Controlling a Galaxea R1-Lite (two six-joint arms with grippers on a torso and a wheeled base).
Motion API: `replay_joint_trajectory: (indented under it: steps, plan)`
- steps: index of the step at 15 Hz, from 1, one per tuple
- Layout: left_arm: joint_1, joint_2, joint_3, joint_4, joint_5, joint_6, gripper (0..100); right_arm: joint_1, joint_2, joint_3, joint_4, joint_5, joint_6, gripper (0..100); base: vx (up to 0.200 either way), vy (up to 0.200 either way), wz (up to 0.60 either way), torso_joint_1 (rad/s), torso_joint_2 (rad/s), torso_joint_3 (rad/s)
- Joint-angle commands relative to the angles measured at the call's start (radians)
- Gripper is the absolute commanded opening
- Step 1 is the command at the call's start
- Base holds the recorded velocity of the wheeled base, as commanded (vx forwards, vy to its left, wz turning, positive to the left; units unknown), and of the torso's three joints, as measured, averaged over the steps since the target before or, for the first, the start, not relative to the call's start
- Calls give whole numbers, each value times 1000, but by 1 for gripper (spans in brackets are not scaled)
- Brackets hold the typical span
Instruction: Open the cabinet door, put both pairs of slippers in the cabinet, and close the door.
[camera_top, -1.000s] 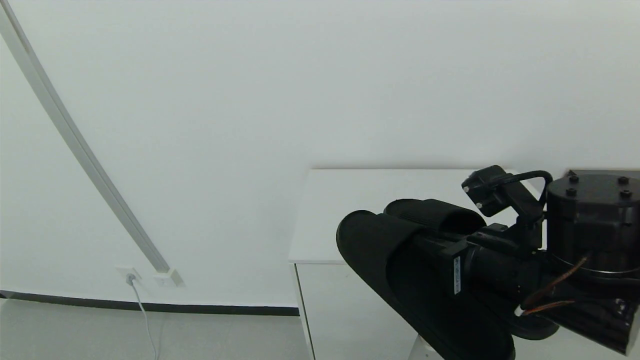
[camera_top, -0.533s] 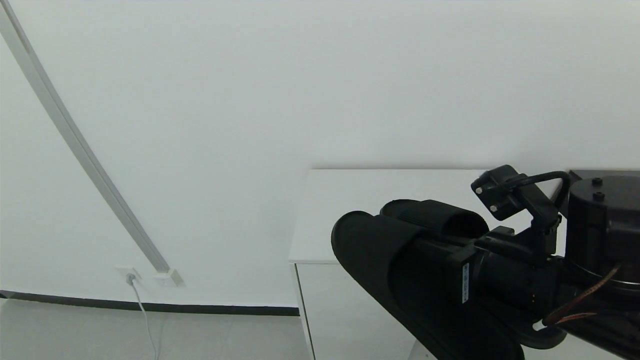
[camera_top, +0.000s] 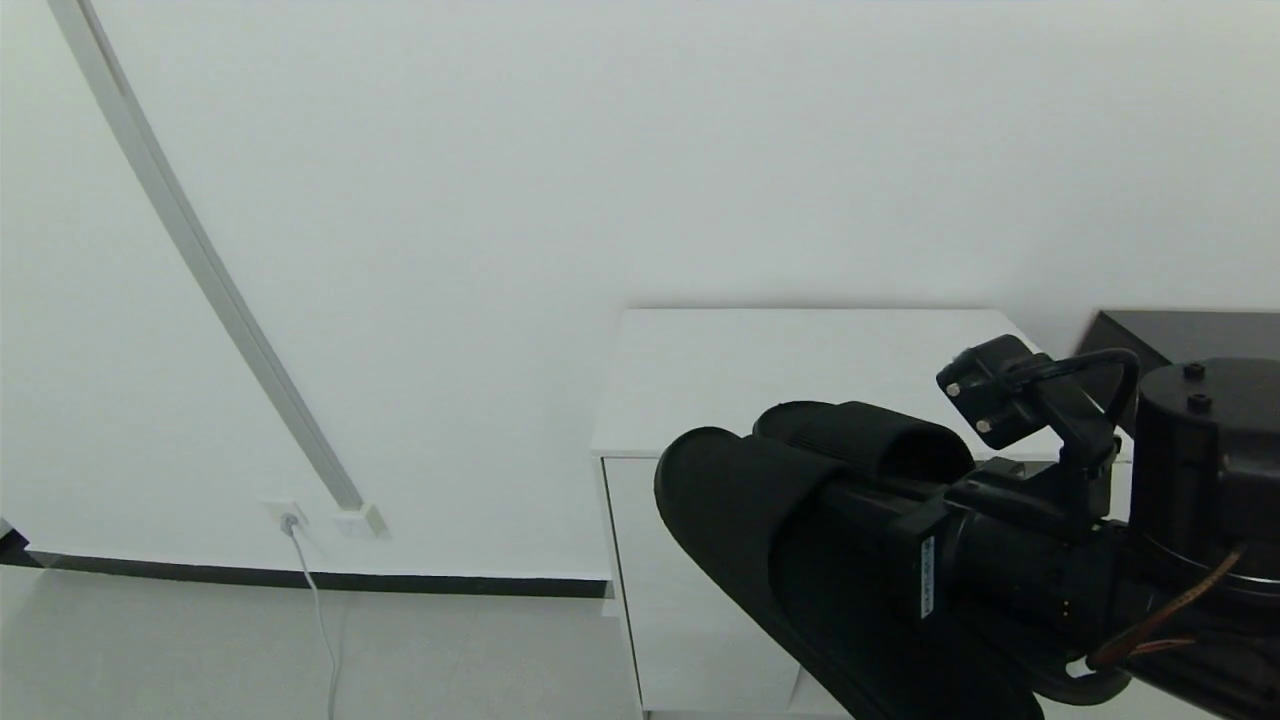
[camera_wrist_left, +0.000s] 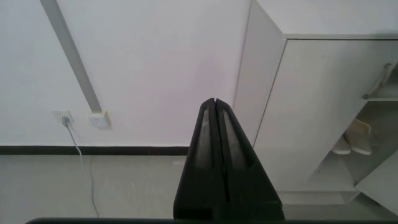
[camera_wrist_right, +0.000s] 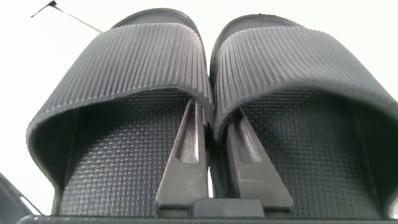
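The black slippers (camera_top: 745, 500) hang in the air just in front of the cabinet (camera_top: 800, 360), about level with its top edge, toes toward it. The right gripper (camera_wrist_right: 214, 155) carries them as a pair: one of its fingers (camera_wrist_right: 185, 155) sits inside each slipper, and the two clamp the touching inner walls between them.

We judge the pair to be light and soft, probably foam or rubber, and in no way fragile. The ribbed straps and the pebbled footbeds should give good friction, so slipping is a small worry. The soft walls can fold under the squeeze, though, and with only those walls pinched, one slipper could sag or twist away from the other. The best place to hold is where it is held now, on the paired inner walls close under the straps, where the material is thickest.

The left gripper (camera_wrist_left: 216, 162) stands back from the cabinet with its fingers pressed together on nothing. Inside the cabinet a pale pair of slippers (camera_wrist_left: 356, 138) rests on a shelf (camera_wrist_left: 382, 94) — the door on that side seems open, though the view cuts it off.

We see no writing on either pair. A small white label (camera_top: 928, 590) on the right gripper's body is too small to read.
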Motion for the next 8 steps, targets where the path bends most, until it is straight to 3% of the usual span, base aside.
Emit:
replay_joint_trajectory:
  steps: [1,8]
  plan:
    - [0,1,0,2,1,0,0,1,3,-2,0,-3,0,0,0,0,0,0,0,0]
    - [0,1,0,0,1,0,0,9,10,2,0,-3,-3,0,0,0,0,0,0,0]
